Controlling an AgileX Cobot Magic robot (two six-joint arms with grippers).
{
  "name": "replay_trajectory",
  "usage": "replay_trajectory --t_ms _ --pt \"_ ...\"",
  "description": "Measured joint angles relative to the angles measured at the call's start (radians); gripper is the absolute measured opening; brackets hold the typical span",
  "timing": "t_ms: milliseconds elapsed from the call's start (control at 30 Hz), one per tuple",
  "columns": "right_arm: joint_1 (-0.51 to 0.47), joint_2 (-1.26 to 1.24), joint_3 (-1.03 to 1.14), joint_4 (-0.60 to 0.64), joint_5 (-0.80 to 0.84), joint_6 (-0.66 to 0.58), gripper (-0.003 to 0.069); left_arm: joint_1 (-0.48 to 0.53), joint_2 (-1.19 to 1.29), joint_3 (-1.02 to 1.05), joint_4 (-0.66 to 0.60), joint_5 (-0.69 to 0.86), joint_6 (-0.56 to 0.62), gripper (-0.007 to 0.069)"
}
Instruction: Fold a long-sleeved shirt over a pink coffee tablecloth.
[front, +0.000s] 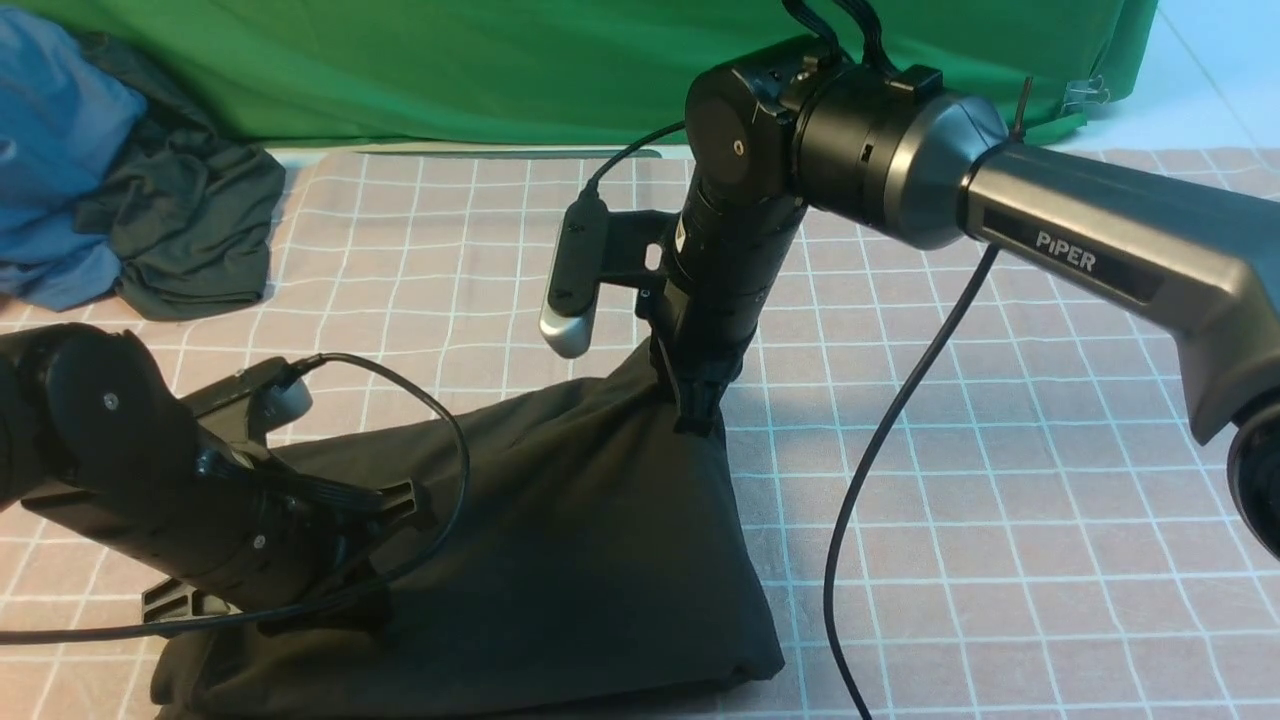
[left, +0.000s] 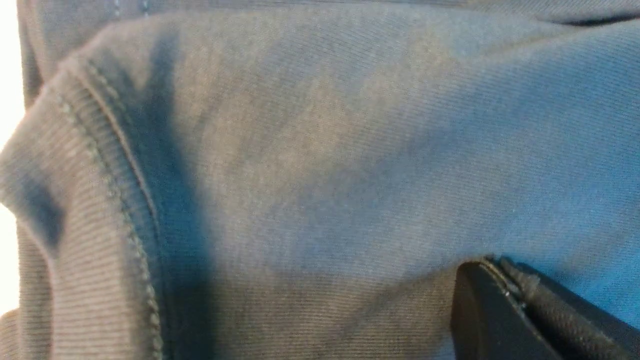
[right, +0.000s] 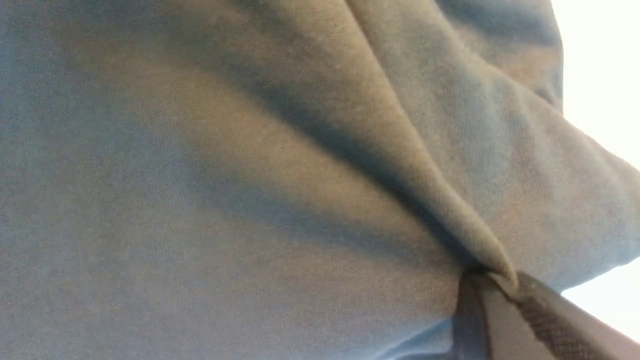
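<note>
The long-sleeved shirt (front: 580, 540) lies bunched, black and folded, on the pink coffee tablecloth (front: 1000, 500), near the front left. My right gripper (front: 700, 420) points down, shut on a pinch of the shirt's far corner, which it holds raised into a peak. In the right wrist view a fold of the shirt (right: 250, 175) runs into the closed right gripper (right: 492, 280). My left gripper (front: 340, 615) sits low at the shirt's near left edge. In the left wrist view the left gripper (left: 500, 265) is shut on the shirt (left: 325, 150) beside a ribbed hem. The lettering is hidden.
A blue garment (front: 50, 150) and a smaller dark grey-green garment (front: 190, 230) are heaped at the back left. A bright green cloth (front: 500, 60) hangs behind the table. A black cable (front: 880, 450) dangles from my right arm across the tablecloth.
</note>
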Motion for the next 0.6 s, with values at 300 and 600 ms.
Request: replay_trajectory --t_ms 300,600 --pt "0.000 0.007 0.000 -0.004 -0.094 0.050 0.0083 0.000 -0.001 0.000 0.008 0.008 -0.001 0.0014" --pt "-0.002 0.009 0.000 -0.014 -0.102 0.101 0.0327 0.016 -0.174 -0.022 0.140 0.068 -0.177 0.0014"
